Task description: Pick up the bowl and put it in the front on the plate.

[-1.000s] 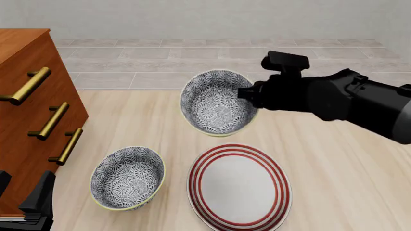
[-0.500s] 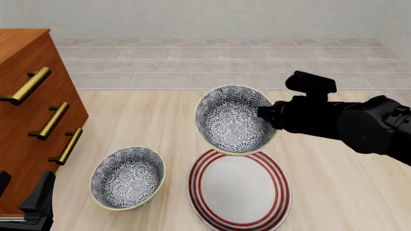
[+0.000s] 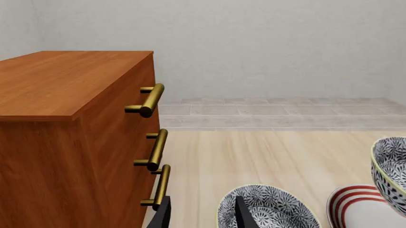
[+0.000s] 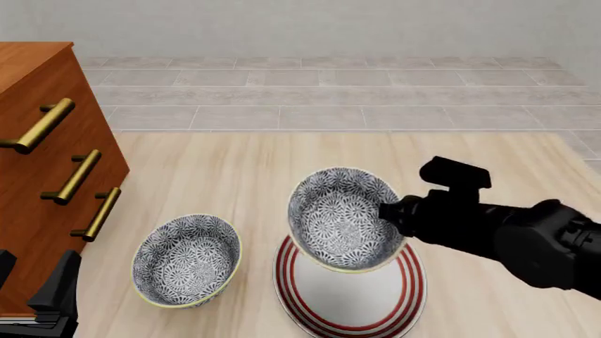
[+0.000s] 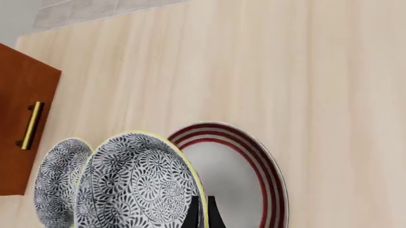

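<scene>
1. Far left, your left gripper [image 4: 42, 296] sits low by the wooden dresser [image 4: 38, 162], its two dark fingers [image 3: 244, 213] parted with nothing between them. The front view shows them short of the near rim of the second bowl [image 4: 186, 259].
2. That second bowl rests on the wooden table [image 4: 216, 176], just beside the plate [image 4: 350, 292] on the plate's left, upright and apart from everything you are holding.
3. Middle now: the bowl [image 4: 343, 218] is up in the air, tilted so its patterned inside faces the front camera. It hangs over the far part of the plate; whether its lower edge touches the plate, I cannot tell.
4. The plate lies flat on the table, its red rings showing at the near edge and on both sides of the bowl.
5. Right side: your right gripper [image 4: 387, 210] has its fingers pinched on the bowl's right rim. The right wrist view shows the two fingertips [image 5: 211, 216] closed tight on that cream edge, with the plate below.
</scene>
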Controlling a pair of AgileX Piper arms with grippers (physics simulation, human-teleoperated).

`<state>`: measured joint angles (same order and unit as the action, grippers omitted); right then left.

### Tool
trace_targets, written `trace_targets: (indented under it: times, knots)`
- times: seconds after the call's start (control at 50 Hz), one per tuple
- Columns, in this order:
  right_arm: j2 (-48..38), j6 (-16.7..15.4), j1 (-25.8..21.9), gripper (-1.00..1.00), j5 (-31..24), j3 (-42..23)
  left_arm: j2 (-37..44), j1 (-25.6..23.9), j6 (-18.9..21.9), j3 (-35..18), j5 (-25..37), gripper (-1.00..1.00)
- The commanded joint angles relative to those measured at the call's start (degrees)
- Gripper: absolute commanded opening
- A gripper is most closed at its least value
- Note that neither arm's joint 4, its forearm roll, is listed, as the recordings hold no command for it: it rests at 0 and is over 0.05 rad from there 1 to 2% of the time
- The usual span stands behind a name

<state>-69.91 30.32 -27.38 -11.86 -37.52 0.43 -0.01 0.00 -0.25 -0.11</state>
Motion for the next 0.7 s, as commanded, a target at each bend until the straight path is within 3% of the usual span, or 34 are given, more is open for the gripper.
trace_targets:
  times: [0.02, 0.7]
  knots:
    - [-0.73, 1.59, -0.53, -1.00, 4.43, 4.60, 0.00, 0.00, 0.00, 0.00, 0.00, 1.00]
    - [-8.49, 2.58, -1.65, -1.00, 12.51, 8.17, 0.00, 0.00, 0.00, 0.00, 0.00, 1.00]
